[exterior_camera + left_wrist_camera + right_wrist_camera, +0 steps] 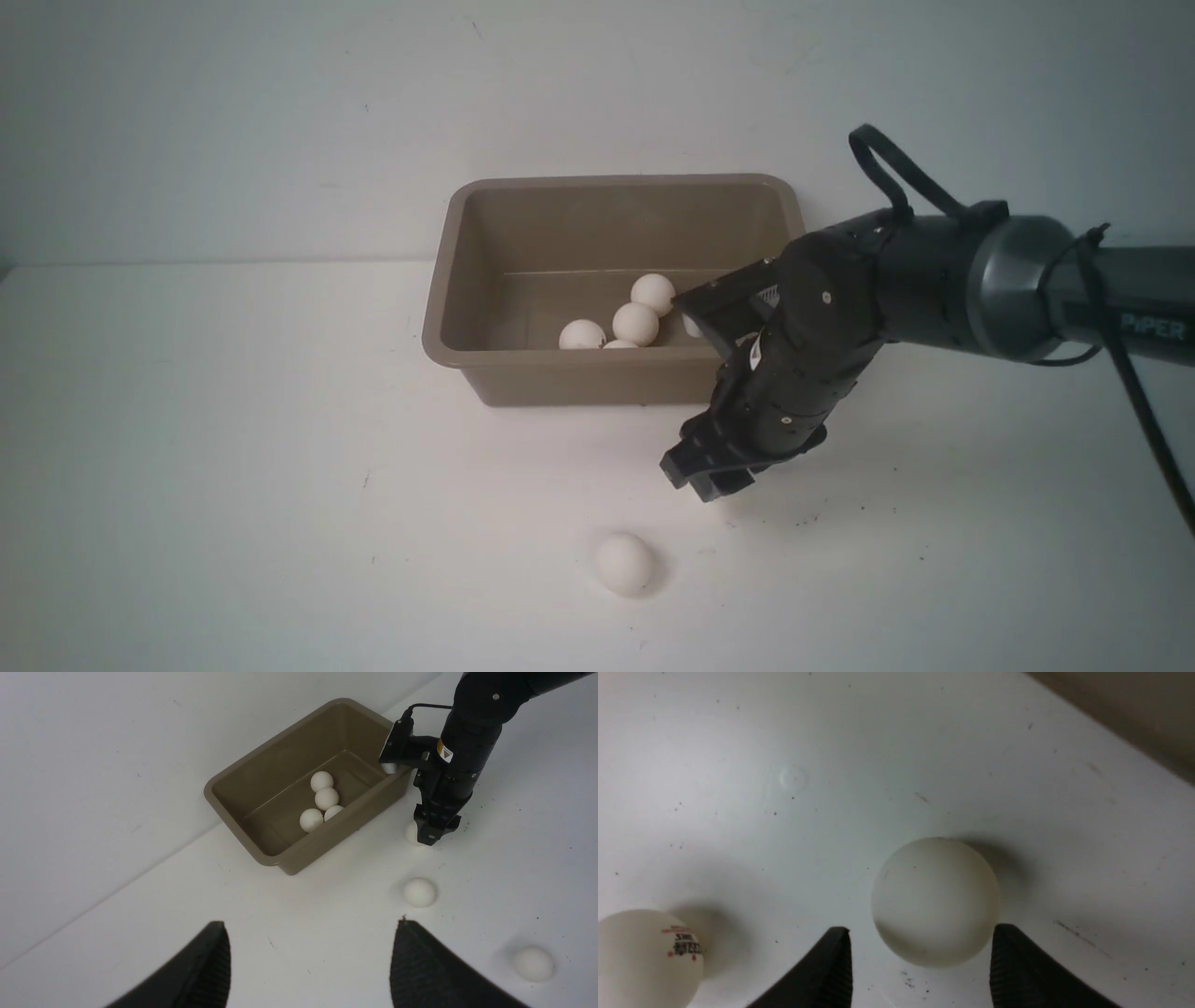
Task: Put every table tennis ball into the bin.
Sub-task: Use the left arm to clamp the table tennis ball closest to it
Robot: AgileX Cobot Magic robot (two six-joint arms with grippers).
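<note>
The taupe bin point(579, 378) point(345, 833) stands at the back middle of the table, with several white table tennis balls point(636, 323) point(326, 798) inside. My right gripper point(705, 471) point(430, 837) point(922, 929) points down just in front of the bin's right end. It is open, and a plain ball point(935, 900) point(411, 833) rests on the table right at its fingertips, untouched. A printed ball point(644, 956) point(624, 563) lies nearby. My left gripper point(309, 924) is open and empty above the table, out of the front view.
Three loose balls point(419, 892) point(533, 963) lie on the white table in front of the bin in the left wrist view. A corner of the bin point(1134, 714) shows close behind the right gripper. The right arm point(980, 271) reaches in from the right.
</note>
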